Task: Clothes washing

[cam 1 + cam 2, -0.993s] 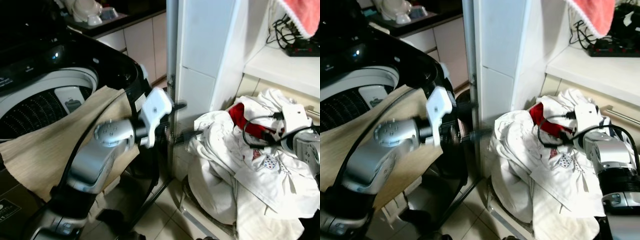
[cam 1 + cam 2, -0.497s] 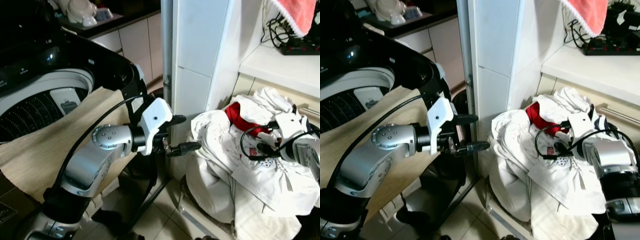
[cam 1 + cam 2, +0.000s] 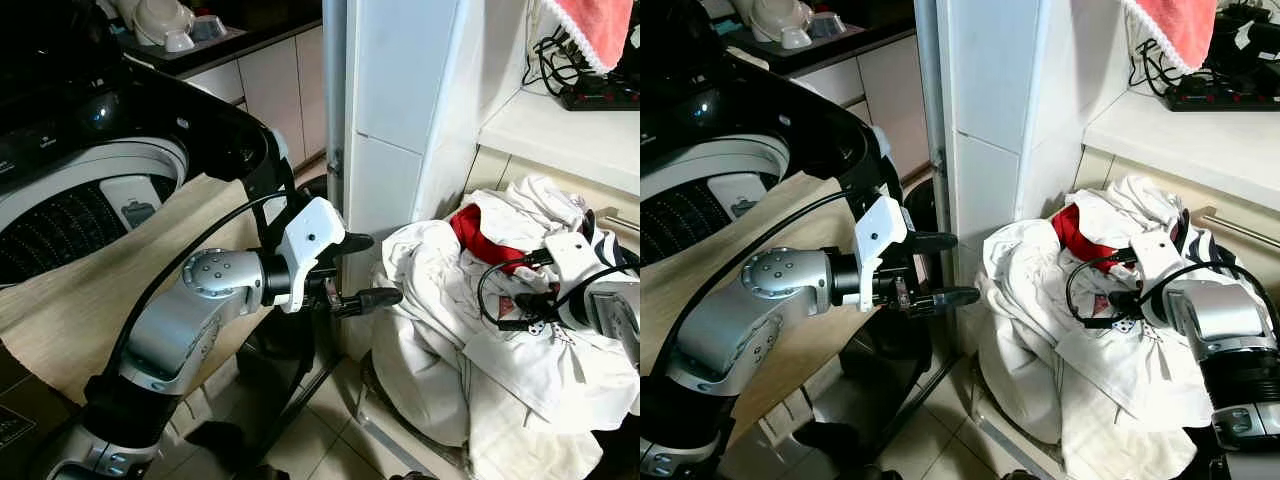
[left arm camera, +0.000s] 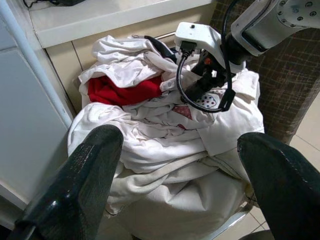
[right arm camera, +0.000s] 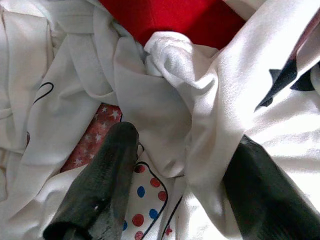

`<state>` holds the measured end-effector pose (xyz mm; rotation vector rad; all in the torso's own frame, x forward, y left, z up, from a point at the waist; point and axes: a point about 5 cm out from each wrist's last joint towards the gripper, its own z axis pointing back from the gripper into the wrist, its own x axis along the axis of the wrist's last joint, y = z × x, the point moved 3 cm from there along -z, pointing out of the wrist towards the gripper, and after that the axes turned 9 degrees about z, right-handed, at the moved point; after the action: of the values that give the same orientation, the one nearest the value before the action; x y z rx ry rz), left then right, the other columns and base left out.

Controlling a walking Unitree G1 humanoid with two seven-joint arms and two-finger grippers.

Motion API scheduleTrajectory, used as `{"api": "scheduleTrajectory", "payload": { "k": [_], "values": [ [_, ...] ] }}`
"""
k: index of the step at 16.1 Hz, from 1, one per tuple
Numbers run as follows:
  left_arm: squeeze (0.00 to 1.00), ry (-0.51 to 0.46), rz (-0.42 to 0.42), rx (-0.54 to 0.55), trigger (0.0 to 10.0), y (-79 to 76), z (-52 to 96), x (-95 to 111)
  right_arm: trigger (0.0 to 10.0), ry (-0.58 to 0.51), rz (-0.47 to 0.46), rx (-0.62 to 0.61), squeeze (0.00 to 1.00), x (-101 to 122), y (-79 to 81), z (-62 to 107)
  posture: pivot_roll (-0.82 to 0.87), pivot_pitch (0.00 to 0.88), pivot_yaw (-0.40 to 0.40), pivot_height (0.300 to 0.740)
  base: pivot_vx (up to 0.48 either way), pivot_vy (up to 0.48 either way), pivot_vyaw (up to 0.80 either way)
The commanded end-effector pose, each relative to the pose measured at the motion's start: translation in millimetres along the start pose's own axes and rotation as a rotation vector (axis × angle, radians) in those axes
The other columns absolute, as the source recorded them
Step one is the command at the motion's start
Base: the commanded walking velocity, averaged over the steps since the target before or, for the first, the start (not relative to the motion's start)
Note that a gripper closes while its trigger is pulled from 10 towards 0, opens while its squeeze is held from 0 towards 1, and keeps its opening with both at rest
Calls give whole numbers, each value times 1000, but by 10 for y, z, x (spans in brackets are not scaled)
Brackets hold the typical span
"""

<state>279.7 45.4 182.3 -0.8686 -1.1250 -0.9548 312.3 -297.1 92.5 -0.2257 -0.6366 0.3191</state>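
Left eye view: laundry pile (image 3: pixel 470 320) heaped right of the washing machine (image 3: pixel 110 170), both grippers at it.

I read the left gripper (image 3: pixel 358 270) level, fingers spread wide and empty, just short of the pile's near side. Right gripper (image 5: pixel 175 185) is nose-down in the white folds, fingers parted around a ridge of white shirt (image 5: pixel 220 125); a red garment (image 4: pixel 122 91) sits beyond. Pile's base is hidden. No legible writing, only star and dot prints.

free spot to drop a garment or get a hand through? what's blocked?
Free: white shelf between the tiled column and the power strip; floor tiles below the open left gripper. Crowded: laundry pile, right gripper open on it; beige cloth draped over the washer's front edge.
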Motion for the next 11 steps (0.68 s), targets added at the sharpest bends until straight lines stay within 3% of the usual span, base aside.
{"api": "scheduleTrajectory", "payload": {
  "k": [1,6,11],
  "values": [
    [0,-1,-13,-22,10000,-32,-4,51,0,-7,20,-5,0,30,-17,32,-81,0,72,740,0,0,0],
    [0,-14,-18,-13,10000,-18,-12,72,0,-46,7,-1,0,97,-34,68,-84,0,71,740,0,0,0],
    [0,-47,-2,23,10000,34,-39,114,0,-200,-137,113,0,317,8,183,-93,0,68,740,0,0,0]
  ]
}}
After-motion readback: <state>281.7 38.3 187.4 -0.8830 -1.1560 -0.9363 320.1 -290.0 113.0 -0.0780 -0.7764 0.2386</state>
